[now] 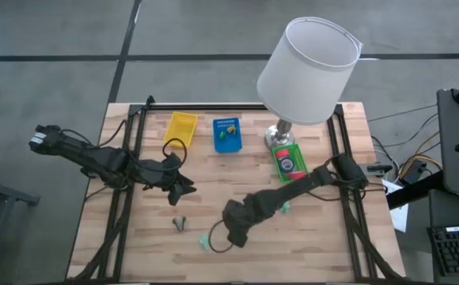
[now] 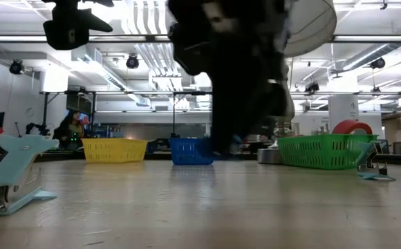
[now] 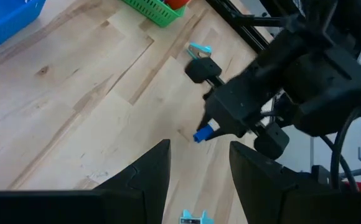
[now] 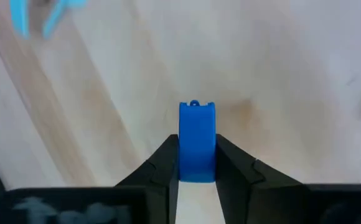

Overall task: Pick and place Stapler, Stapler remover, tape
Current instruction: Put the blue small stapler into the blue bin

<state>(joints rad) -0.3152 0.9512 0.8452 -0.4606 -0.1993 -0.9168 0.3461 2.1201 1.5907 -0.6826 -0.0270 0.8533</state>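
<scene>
My right gripper (image 4: 197,140) is shut on a small blue oblong piece (image 4: 196,134), possibly a stapler, above the table's near middle (image 1: 231,233). My left gripper (image 3: 199,146) is open and holds nothing; it hangs left of centre (image 1: 183,188), pointing toward the right gripper. Light-blue staplers rest on the wood: one at the near edge (image 1: 210,241), another beside the right arm (image 1: 285,207). A small grey item (image 1: 180,223), perhaps the stapler remover, lies between the arms. A red tape roll (image 2: 351,127) sits in the green basket (image 1: 289,161). A dark-blue tape roll shows beside it. My right gripper pinches the blue piece between its two fingers (image 4: 168,155), one finger on each long side. The piece lies along the fingers, and its rounded end with a small loop (image 4: 195,104) sticks out past the fingertips. In the left wrist view the blue piece (image 3: 203,133) looks clear of the wood.
A yellow basket (image 1: 183,127) and a blue basket (image 1: 226,133) with small coloured bits stand along the far edge. A lamp with a wide white shade (image 1: 309,71) rises over the far right. Black frame rails (image 1: 127,158) run down both sides. Bare wood lies near the middle.
</scene>
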